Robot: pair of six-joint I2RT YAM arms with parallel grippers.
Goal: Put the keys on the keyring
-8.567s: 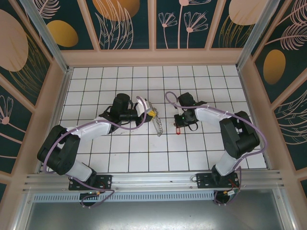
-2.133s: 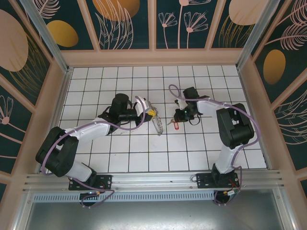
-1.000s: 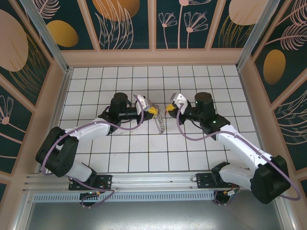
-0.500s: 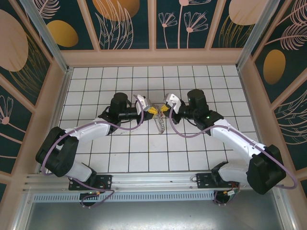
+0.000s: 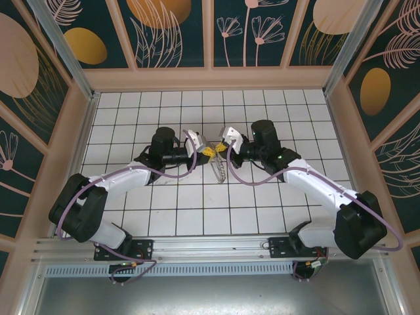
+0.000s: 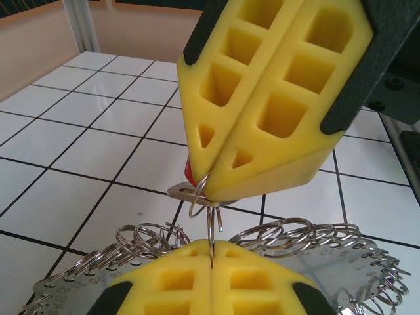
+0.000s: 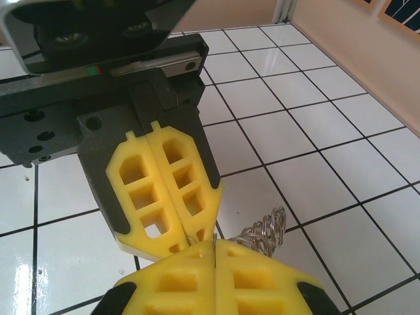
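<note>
where the two arms meet over the middle of the white tiled tabletop [image 5: 197, 216], the left claw [image 5: 210, 151] is closed flat on a thin wire loop of the keyring [image 5: 221, 172], whose flat engraved metal plates edged with wire rings hang from it as a narrow strand. left wrist view: the wire stands upright out of the seam between this claw's yellow pads [image 6: 164, 282], with coils of rings fanned to either side just beneath. tip to tip with it, the right claw [image 5: 220, 149] is likewise closed, pinching a key [image 6: 177, 191] whose red tag shows as a sliver between the fingers; the key's flat metal end and its small split ring jut from the fingertips and touch the upright wire. whether that ring is threaded onto the loop cannot be told.
</note>
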